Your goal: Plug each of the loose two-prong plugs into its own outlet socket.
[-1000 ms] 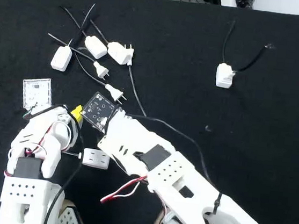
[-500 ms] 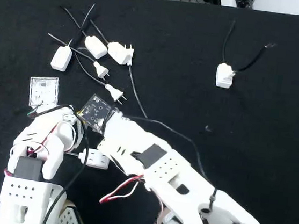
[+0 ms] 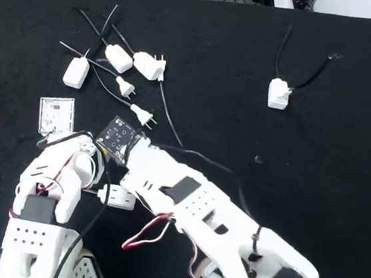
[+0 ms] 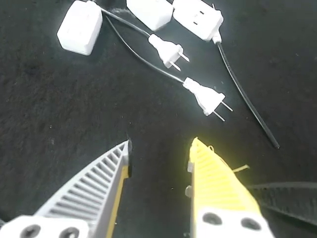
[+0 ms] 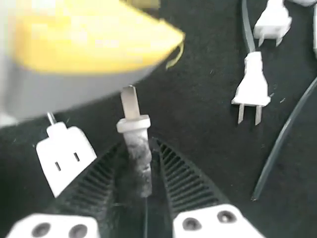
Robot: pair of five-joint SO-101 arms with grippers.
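Right gripper clamps a plug, just beside a loose white socket.

The plug (image 5: pixel 132 125), one blade showing past its white collar, is clenched between the right gripper (image 5: pixel 136 145) fingers. It is near but apart from the outlet socket (image 3: pixel 120 198), lower left in the high view. The left gripper (image 4: pixel 161 144) hangs spread and empty over the black table (image 3: pixel 317 161). Above them lie an upper loose plug (image 3: pixel 125 88) and a lower loose plug (image 3: pixel 142 114). Three white sockets (image 3: pixel 76 71) sit at upper left, and a fourth socket (image 3: pixel 279 94) at upper right.
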